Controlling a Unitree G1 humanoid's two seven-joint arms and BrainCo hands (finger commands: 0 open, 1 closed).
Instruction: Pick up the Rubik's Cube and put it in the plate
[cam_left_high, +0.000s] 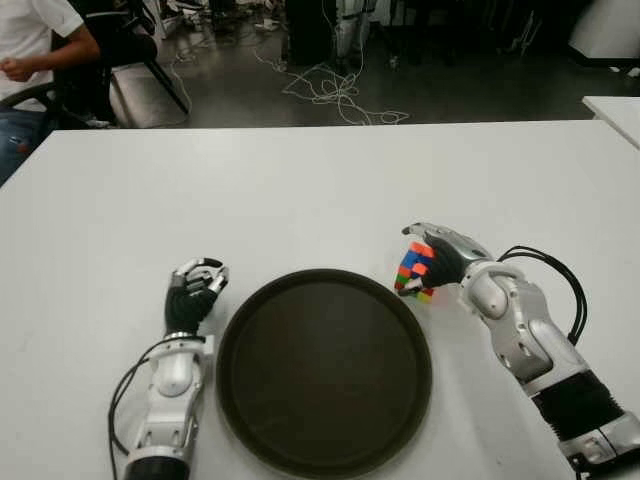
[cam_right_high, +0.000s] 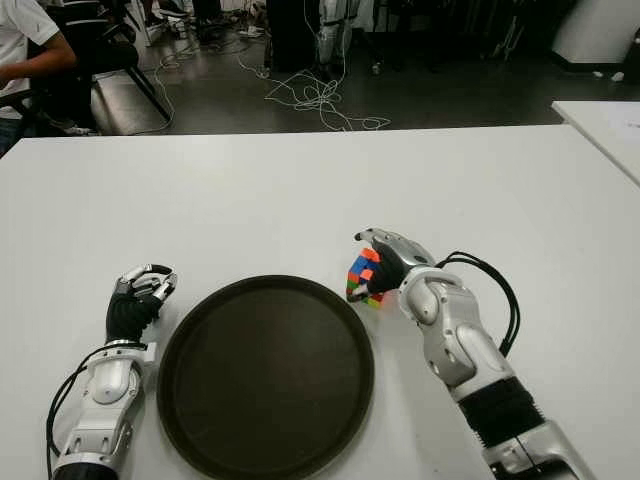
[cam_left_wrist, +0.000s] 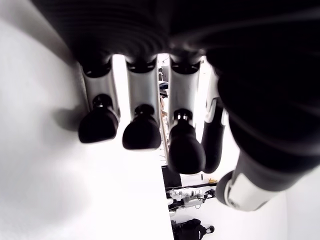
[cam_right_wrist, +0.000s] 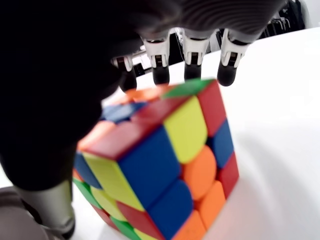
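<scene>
Workshop floor at far side, dark, with loose cables (cam_left_high: 335, 90) and chair legs; a person (cam_left_high: 30, 40) in a white shirt sits at far left. White table (cam_left_high: 300, 190) fills the near field; corner of a second white table (cam_left_high: 615, 110) at far right.

Plate (cam_left_high: 324, 372): round, dark brown, raised rim, sits near centre of the table, between the two arms. Nothing lies in it.

Cube (cam_left_high: 413, 270): just beside the plate's far right rim, outside it. Whether it touches the table surface, cannot tell. Mixed faces: orange, blue, red, green, yellow.

Right hand (cam_left_high: 432, 256): right of the plate, reaching over the cube from the right. Wrist view shows the fingers (cam_right_wrist: 191, 64) open, reaching past the cube's far edge, and the thumb down the near side, so the hand is not clasped on the cube. Silver forearm runs back to the near right corner, black cable looped beside it.

Left hand (cam_left_high: 195, 290): just left of the plate, beside its rim, forearm running toward the near edge. Fingers (cam_left_wrist: 142, 132) curled inward, tips close over the white surface, nothing between them. Contact with the table: cannot tell.
</scene>
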